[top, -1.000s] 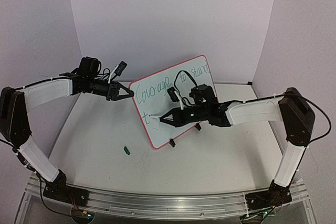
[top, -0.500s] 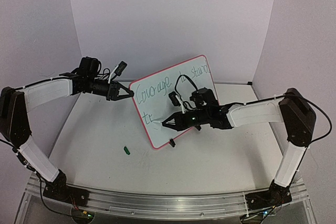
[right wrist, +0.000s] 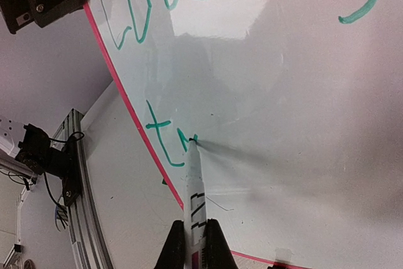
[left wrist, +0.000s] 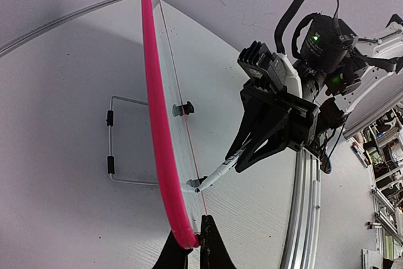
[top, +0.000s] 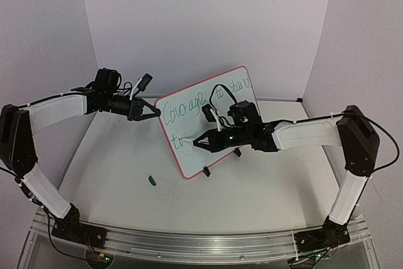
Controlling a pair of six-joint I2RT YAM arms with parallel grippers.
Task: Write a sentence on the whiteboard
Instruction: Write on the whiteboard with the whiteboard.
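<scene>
Marker (right wrist: 194, 187) tip has edged rightward, pinched by right fingers (right wrist: 171, 250); left fingers (left wrist: 214, 250) pinch the light, stiff whiteboard (left wrist: 157, 124) by its frame.

Robot lab — white-walled booth (top: 208, 23), aluminium rail (top: 189, 240)

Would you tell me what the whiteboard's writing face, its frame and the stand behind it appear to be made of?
The whiteboard face looks like a glossy coated sheet, as it shows a bright glare patch. The frame is likely smooth pink plastic. The stand is probably thin bent metal wire.
</scene>
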